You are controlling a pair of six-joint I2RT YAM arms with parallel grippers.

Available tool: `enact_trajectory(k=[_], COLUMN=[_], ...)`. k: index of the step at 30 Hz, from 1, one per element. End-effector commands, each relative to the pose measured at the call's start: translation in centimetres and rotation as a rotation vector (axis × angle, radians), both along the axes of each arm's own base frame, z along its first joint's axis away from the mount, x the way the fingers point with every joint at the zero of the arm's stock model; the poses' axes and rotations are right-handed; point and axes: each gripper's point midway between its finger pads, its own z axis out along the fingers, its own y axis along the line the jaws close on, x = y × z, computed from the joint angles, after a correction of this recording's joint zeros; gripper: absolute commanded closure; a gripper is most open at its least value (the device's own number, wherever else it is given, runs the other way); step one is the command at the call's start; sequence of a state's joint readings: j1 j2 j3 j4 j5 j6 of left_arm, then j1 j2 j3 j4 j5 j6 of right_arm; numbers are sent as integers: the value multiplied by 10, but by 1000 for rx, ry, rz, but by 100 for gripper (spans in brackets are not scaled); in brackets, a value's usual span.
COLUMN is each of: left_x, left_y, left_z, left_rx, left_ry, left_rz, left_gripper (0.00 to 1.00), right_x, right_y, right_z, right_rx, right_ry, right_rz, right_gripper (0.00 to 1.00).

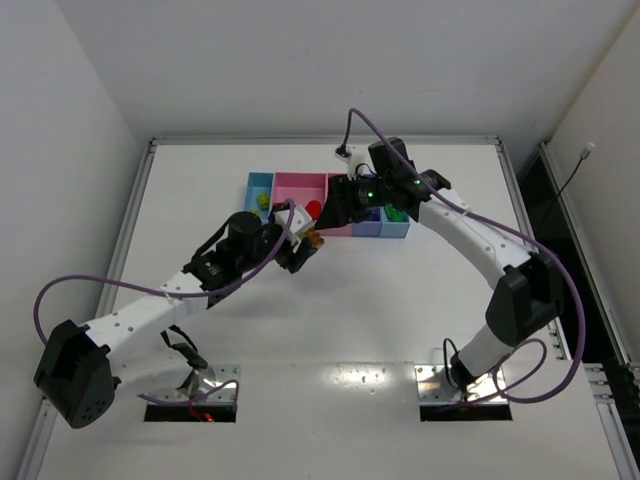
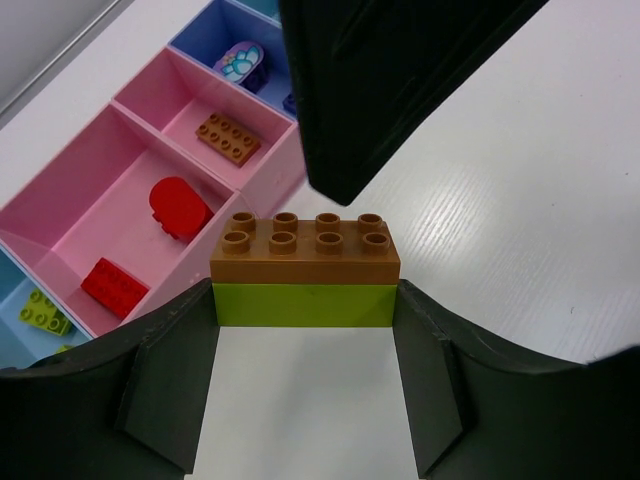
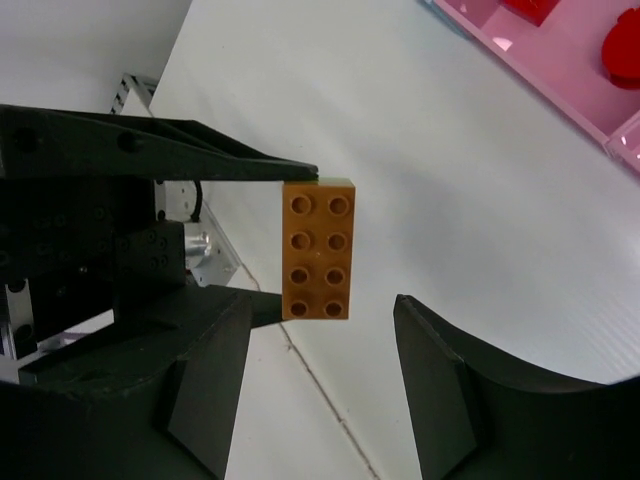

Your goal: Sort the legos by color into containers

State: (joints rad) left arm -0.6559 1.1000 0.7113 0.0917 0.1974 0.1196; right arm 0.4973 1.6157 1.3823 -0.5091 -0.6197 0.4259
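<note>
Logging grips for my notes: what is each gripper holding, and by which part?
Left gripper pinches the green brick by its short ends, an orange brick stacked on top. Right gripper is open, holding nothing.

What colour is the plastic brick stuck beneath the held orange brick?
Lower plastic brick is yellow-green; left wrist view.

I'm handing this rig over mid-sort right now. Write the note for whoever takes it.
Left end effector: shut on the yellow-green brick, with the orange brick stacked on it, beside the trays.
Right end effector: open, jaws either side of the orange brick, not gripping.
Done: flat red brick and rounded red piece in wide pink tray; second orange brick in narrow pink tray; purple piece in periwinkle tray; second yellow-green brick in light blue tray.
Left: split the stack; probably orange to narrow pink, yellow-green to light blue.
</note>
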Motion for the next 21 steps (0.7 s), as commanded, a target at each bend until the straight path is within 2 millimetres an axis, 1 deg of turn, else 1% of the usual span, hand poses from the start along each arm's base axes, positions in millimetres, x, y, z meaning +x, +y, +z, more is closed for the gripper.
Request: enact_trajectory(k=[1, 2, 3, 4, 5, 6, 7, 8, 10, 11, 14, 15, 17, 18, 20, 21], left_x=[7, 7, 8, 8, 8, 7, 7, 8, 9, 9, 9, 9, 9, 9, 9, 9], left_y=[-12, -12, -13, -13, -13, -13, -13, -14, -14, -15, -15, -15, -15, -15, -15, -15], left_z=[35, 35, 40, 40, 40, 40, 40, 45, 47, 51, 51, 51, 51, 51, 51, 51], left_rx=[-64, -64, -70, -70, -70, -76, -77, -83, -89, -94, -100, -100, -100, -100, -100, -100], left_ry=[-82, -82, -89, -89, -89, -81, -81, -89, -97, -104, -97, -97, -97, -97, -97, -97], left_rz=[-15, -15, -15, -15, -15, -12, -12, -12, -12, -12, -10, -10, -10, -10, -10, -10], left_gripper=[100, 100, 100, 100, 100, 100, 100, 100, 100, 100, 100, 100, 100, 100, 100, 100], right_x=[14, 16, 17, 18, 18, 21, 19, 19, 21, 22, 20, 22, 23, 23, 25, 20], right_y=[13, 14, 15, 15, 17, 18, 22, 23, 25, 25, 26, 27, 29, 29, 30, 34], right_z=[18, 23, 17, 12, 17, 15, 11, 16, 13, 9, 10, 8, 12, 8, 12, 13], right_rx=[24, 29, 23, 17, 27, 26, 21, 32, 32, 28, 35, 36, 46, 42, 46, 52], right_ry=[-81, -90, -78, -68, -74, -71, -62, -68, -68, -60, -49, -51, -57, -49, -57, -54], right_rz=[14, 14, 14, 14, 21, 21, 30, 38, 38, 38, 40, 40, 47, 47, 47, 63], right_gripper=[39, 39, 37, 36, 36, 36, 36, 36, 36, 36, 35, 35, 35, 35, 35, 35])
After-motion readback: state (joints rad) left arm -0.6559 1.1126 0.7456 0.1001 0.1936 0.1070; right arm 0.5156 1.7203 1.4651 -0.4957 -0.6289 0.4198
